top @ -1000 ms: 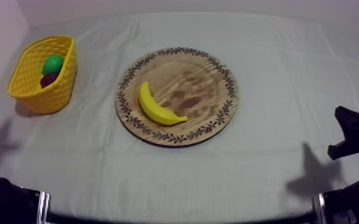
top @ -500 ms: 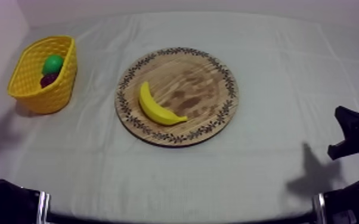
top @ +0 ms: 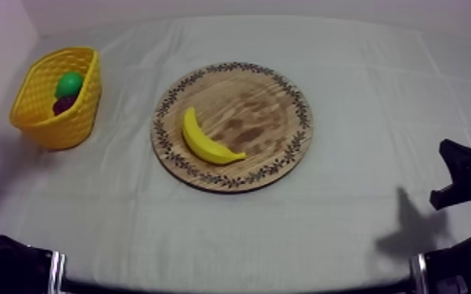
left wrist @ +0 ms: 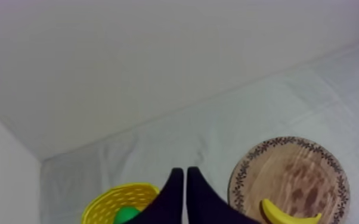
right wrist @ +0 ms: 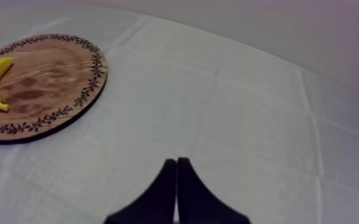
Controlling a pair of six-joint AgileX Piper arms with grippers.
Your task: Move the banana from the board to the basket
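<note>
Banana: lies on the left half of the wooden board, centre of the top view, curved, free of both grippers. Same place as one second ago.
Wooden board: flat on the cloth; no shift.
Yellow basket: upper left of the top view, well apart from the board. Holds a green fruit and a dark fruit.
Left gripper: fingers pressed together in a narrow wedge, nothing held. Its wrist view looks out between the basket and the board.
Right gripper: fingers also together, empty, over bare cloth well apart from the board.
Change: the black mass of the left arm at the lower left edge has crept upward, and its shadow on the cloth has slid toward the basket. The right arm at the right edge has not moved.
Meaning for task: judged as the start of the reach by the left arm. Pick not yet begun. The fingers must part before they can take the banana.
</note>
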